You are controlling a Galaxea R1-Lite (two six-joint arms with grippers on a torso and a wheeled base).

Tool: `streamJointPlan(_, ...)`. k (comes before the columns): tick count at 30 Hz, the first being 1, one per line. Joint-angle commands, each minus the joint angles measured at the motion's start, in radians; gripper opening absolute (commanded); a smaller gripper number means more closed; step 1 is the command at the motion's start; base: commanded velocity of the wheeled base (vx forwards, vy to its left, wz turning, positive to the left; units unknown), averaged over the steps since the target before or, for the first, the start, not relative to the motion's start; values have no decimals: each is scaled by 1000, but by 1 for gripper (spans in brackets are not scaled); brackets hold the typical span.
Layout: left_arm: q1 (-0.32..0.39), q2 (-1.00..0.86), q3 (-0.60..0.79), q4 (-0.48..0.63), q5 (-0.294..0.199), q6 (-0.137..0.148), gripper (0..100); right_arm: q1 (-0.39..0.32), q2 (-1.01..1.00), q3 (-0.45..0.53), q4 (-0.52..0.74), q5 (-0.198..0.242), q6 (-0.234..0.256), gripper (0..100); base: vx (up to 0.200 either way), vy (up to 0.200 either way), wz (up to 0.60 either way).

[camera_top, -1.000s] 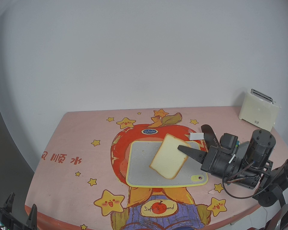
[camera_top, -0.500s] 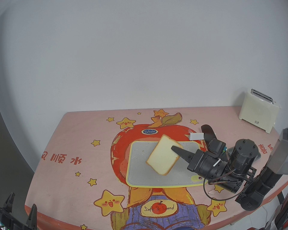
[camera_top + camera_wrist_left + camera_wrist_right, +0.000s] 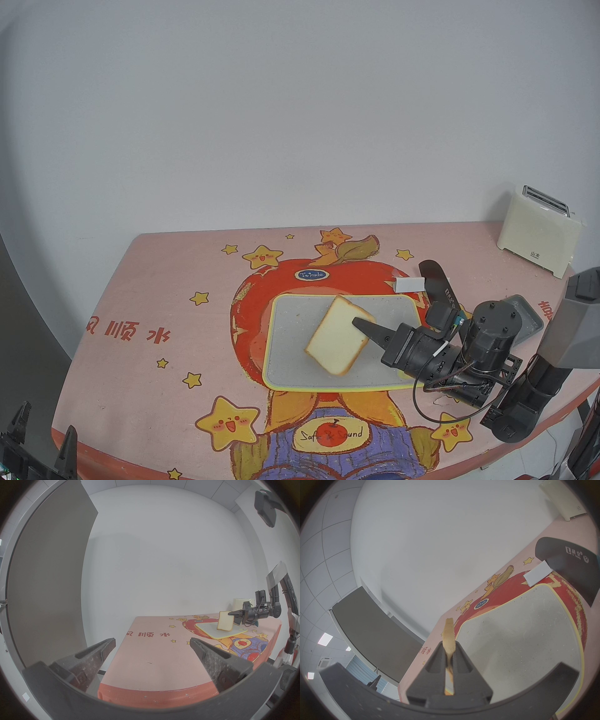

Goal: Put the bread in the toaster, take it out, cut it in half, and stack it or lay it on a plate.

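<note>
My right gripper (image 3: pixel 361 326) is shut on a slice of bread (image 3: pixel 336 336), holding it tilted low over the grey cutting board (image 3: pixel 294 337) with the yellow rim. Edge-on, the bread (image 3: pixel 449 639) is pinched between the two black fingers (image 3: pixel 437 664). From afar the slice (image 3: pixel 225 621) stands over the board (image 3: pixel 215 632). The cream toaster (image 3: pixel 539 231) sits at the table's far right corner. A black knife (image 3: pixel 440 282) lies right of the board. My left gripper (image 3: pixel 153 655) hangs open off the table's near left corner, nothing in it.
A small white card (image 3: pixel 409 284) lies beside the knife. A grey plate (image 3: pixel 524 315) sits at the right, partly behind my right arm. The pink table (image 3: pixel 156 325) has free room on its left half.
My right arm has moved left and down, carrying the bread lower over the cutting board. The left gripper has not moved.
</note>
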Motion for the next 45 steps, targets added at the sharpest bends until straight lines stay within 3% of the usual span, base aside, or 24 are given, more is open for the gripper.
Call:
streamJointPlan(1,0,-10,16,0,0,1,100,0,0,0,1,0,-1,0,0,0,0)
streamJointPlan(39,-1,-10,16,0,0,-1,100,0,20,0,0,-17,-9,0,0,0,0)
streamJointPlan(40,0,-10,16,0,0,-1,100,0,19,0,0,-17,-9,100,0,0,0)
streamJointPlan(43,-1,-10,16,0,0,1,100,-2,13,0,3,-29,-28,100,0,0,0)
streamJointPlan(45,0,-10,16,0,0,-1,100,-3,11,1,11,-53,-84,100,0,0,0)
